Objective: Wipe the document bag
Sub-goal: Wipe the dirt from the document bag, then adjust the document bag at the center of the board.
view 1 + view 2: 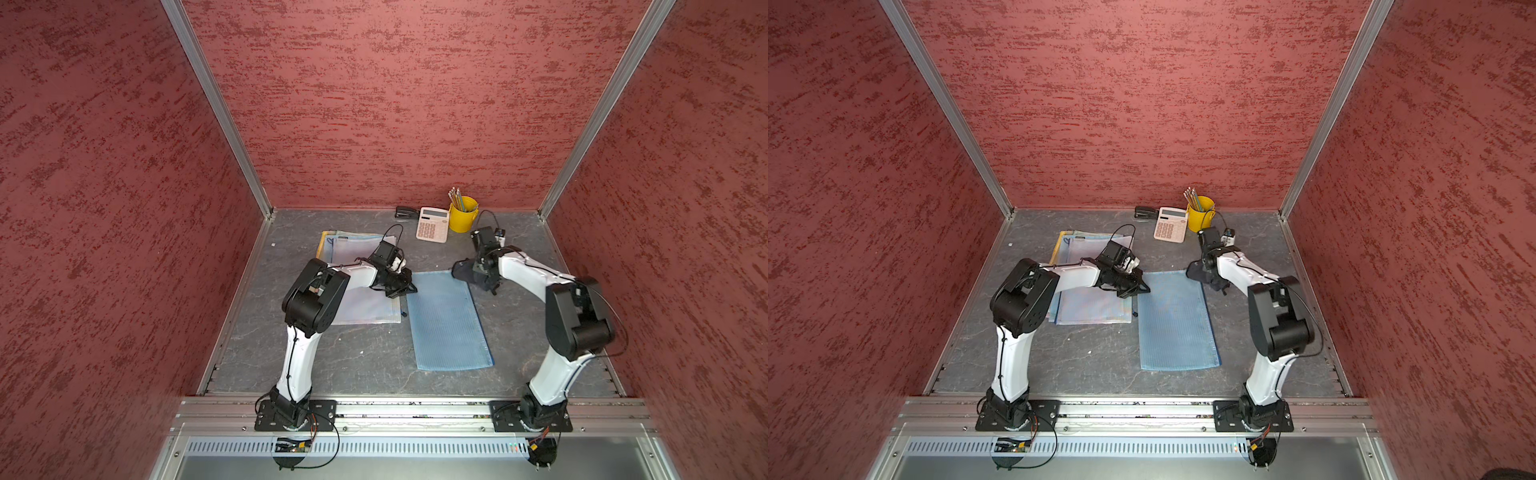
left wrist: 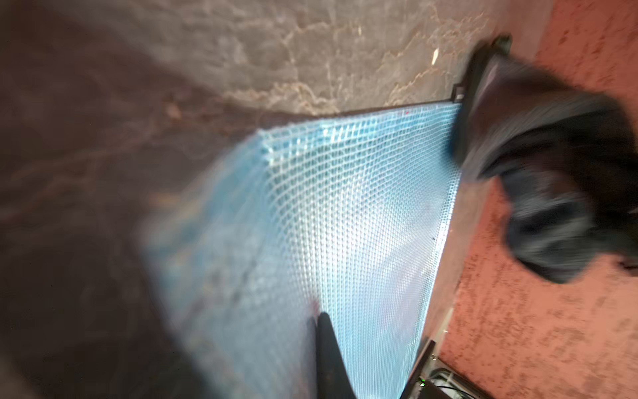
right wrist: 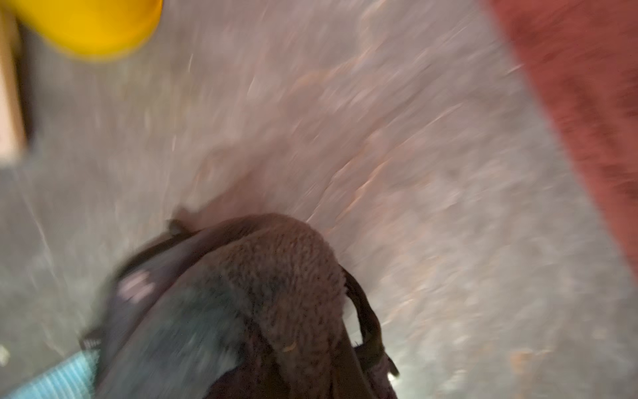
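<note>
The blue mesh document bag (image 1: 446, 320) (image 1: 1177, 320) lies flat in the middle of the table in both top views. My left gripper (image 1: 409, 289) (image 1: 1142, 289) is shut, its tips (image 2: 324, 321) down on the bag's far left corner (image 2: 345, 207). Whether it pinches the mesh does not show. My right gripper (image 1: 484, 282) (image 1: 1217, 282) is shut on a dark fluffy cloth (image 1: 465, 270) (image 3: 259, 293). The cloth (image 2: 552, 172) hangs at the bag's far right corner (image 3: 58, 380) and hides the right jaws.
A stack of pale and yellow document bags (image 1: 365, 307) lies under my left arm. A calculator (image 1: 433, 224), a yellow cup of pencils (image 1: 462, 216) (image 3: 93, 27) and a black stapler (image 1: 406, 212) stand along the back wall, behind the gap between my wrists.
</note>
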`<state>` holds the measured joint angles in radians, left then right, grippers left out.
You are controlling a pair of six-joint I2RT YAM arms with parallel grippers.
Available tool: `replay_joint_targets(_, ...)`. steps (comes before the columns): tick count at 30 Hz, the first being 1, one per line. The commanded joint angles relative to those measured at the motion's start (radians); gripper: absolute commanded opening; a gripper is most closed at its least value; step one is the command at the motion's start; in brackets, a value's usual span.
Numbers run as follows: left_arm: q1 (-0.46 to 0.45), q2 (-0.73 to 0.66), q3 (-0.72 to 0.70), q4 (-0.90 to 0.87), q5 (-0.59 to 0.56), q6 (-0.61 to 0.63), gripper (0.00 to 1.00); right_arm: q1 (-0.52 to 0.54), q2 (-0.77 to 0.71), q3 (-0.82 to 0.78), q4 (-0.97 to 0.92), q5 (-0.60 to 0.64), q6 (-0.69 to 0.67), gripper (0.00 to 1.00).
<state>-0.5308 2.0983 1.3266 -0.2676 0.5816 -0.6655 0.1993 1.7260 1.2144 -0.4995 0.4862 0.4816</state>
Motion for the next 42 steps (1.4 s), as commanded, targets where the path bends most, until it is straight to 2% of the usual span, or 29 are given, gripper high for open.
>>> replay_joint_targets(1, -0.022, -0.118, 0.045, -0.190, -0.094, 0.118, 0.00, -0.052, -0.118, 0.022, 0.025, 0.035, -0.019, 0.00)
replay_joint_targets(4, -0.019, -0.209, 0.076, -0.322, -0.156, 0.159, 0.00, -0.062, -0.144, -0.004, 0.015, -0.016, -0.016, 0.00)
replay_joint_targets(8, -0.027, -0.297, 0.304, -0.733, -0.369, 0.266, 0.00, -0.062, -0.175, -0.098, 0.054, -0.103, 0.005, 0.00)
replay_joint_targets(14, -0.003, -0.439, 0.530, -1.071, -0.645, 0.270, 0.00, -0.061, -0.205, -0.180, 0.090, -0.170, 0.004, 0.00)
replay_joint_targets(18, -0.072, -0.387, 0.692, -1.240, -0.771, 0.225, 0.00, -0.062, -0.216, -0.200, 0.105, -0.201, -0.005, 0.00)
replay_joint_targets(22, -0.224, -0.175, 0.926, -1.421, -0.907, 0.173, 0.00, -0.064, -0.231, -0.201, 0.105, -0.213, -0.022, 0.00)
replay_joint_targets(25, -0.288, -0.027, 1.002, -1.413, -0.870, 0.144, 0.00, -0.074, -0.254, -0.202, 0.106, -0.225, -0.029, 0.00)
replay_joint_targets(30, -0.378, 0.136, 1.017, -1.210, -0.728, 0.110, 0.00, -0.107, -0.323, -0.232, 0.118, -0.272, -0.022, 0.00)
replay_joint_targets(35, -0.385, 0.212, 1.000, -1.013, -0.547, 0.057, 0.00, -0.146, -0.382, -0.269, 0.110, -0.300, -0.018, 0.00)
replay_joint_targets(36, -0.379, 0.218, 0.991, -0.972, -0.505, 0.039, 0.09, -0.152, -0.390, -0.272, 0.106, -0.300, -0.020, 0.00)
replay_joint_targets(37, -0.373, 0.222, 0.976, -0.920, -0.457, 0.025, 0.31, -0.156, -0.399, -0.274, 0.099, -0.298, -0.023, 0.00)
replay_joint_targets(40, -0.359, 0.225, 0.974, -0.811, -0.393, 0.010, 0.61, -0.166, -0.419, -0.267, 0.078, -0.288, -0.033, 0.00)
replay_joint_targets(42, -0.343, 0.224, 0.988, -0.788, -0.376, 0.035, 0.63, -0.166, -0.423, -0.258, 0.064, -0.283, -0.043, 0.00)
